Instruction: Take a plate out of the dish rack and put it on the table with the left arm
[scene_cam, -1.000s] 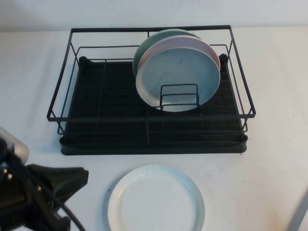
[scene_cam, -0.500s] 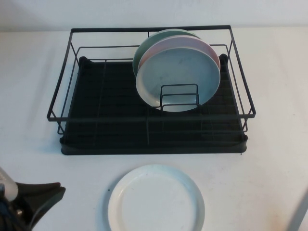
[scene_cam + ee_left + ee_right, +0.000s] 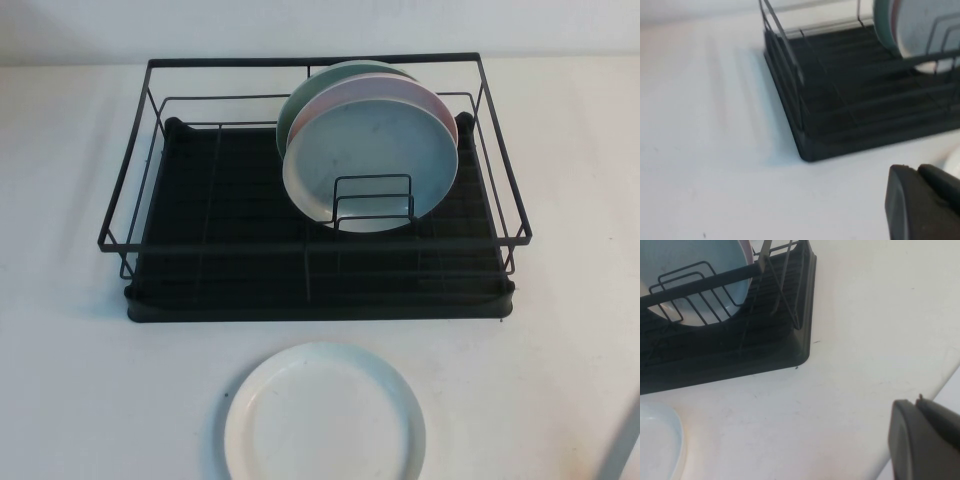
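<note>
The white plate (image 3: 323,415) lies flat on the table (image 3: 80,390), in front of the black wire dish rack (image 3: 310,62). My left gripper is out of the high view. In the left wrist view the left gripper (image 3: 916,170) is shut and empty, well above the table near the rack's front corner (image 3: 807,150), with an edge of the plate (image 3: 955,162) beside it. My right gripper (image 3: 916,402) is shut and empty over the table edge, off the rack's other front corner (image 3: 802,347). The plate (image 3: 657,440) also shows in the right wrist view.
A light blue plate (image 3: 372,165) stands on edge in the rack behind the small wire divider (image 3: 372,200), with a pink plate (image 3: 442,112) and a green plate (image 3: 298,102) behind it. The table's edge shows at the lower right.
The left arm has drawn back toward the lower left and left the high view. The white plate and the rack have not moved.
</note>
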Tool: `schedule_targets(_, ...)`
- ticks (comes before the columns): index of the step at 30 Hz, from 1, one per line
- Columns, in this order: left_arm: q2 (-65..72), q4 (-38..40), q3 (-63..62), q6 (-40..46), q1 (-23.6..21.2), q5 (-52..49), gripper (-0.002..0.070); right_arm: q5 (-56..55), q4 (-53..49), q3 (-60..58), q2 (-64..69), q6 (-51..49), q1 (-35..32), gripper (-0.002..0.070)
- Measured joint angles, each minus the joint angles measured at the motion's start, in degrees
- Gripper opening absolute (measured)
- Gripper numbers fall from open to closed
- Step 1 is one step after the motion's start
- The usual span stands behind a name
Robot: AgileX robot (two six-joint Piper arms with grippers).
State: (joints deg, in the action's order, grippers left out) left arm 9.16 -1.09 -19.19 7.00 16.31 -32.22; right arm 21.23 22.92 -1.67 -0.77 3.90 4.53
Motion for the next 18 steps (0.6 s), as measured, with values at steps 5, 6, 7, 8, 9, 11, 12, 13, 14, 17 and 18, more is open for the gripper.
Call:
schedule_targets(5,-9.11,-2.18,11.71,-0.98,0.0,12.31,-0.0001,0.0,0.04,0.0,0.0,0.0,0.0,-0.0018)
schedule_targets(6,-9.51,-2.47,13.33,-0.98,-0.14,13.63,-0.0001,0.0,0.13,0.0,0.0,0.0,0.0,-0.0018)
schedule_targets(7,-9.63,-2.63,14.72,-0.98,-0.51,14.22,-0.0001,0.0,0.25,0.0,0.0,0.0,0.0,-0.0018)
schedule_targets(8,-9.67,-2.63,15.87,-0.98,-1.27,14.68,-0.0001,0.11,0.25,0.0,0.0,0.0,0.0,-0.0018)
schedule_targets(9,-9.67,-2.4,16.73,-0.98,-1.98,14.95,-0.0001,0.11,0.43,0.0,0.0,0.0,0.0,-0.0018)
schedule_targets(11,-9.67,-1.4,19.0,-0.98,-4.43,15.65,-0.0001,0.11,0.49,0.0,0.0,0.0,0.0,-0.0018)
schedule_targets(12,-9.67,-0.9,19.72,-0.98,-5.38,15.64,-0.0001,0.11,0.74,0.0,0.0,0.0,0.0,-0.0018)
schedule_targets(13,-9.67,-0.19,20.32,-0.98,-6.53,15.55,-0.0001,0.11,0.88,0.0,0.0,0.0,0.0,-0.0018)
schedule_targets(14,-9.67,0.22,20.5,-0.98,-7.57,15.09,-0.0001,0.11,1.1,0.0,0.0,0.0,0.0,-0.0018)
schedule_targets(17,-9.67,1.09,20.59,0.07,-9.32,12.6,-0.0001,0.11,1.48,0.0,0.0,0.0,0.0,-0.0018)
schedule_targets(18,-9.67,1.41,20.59,1.03,-9.44,12.57,-0.0001,0.11,1.73,0.0,0.0,0.0,0.0,-0.0018)
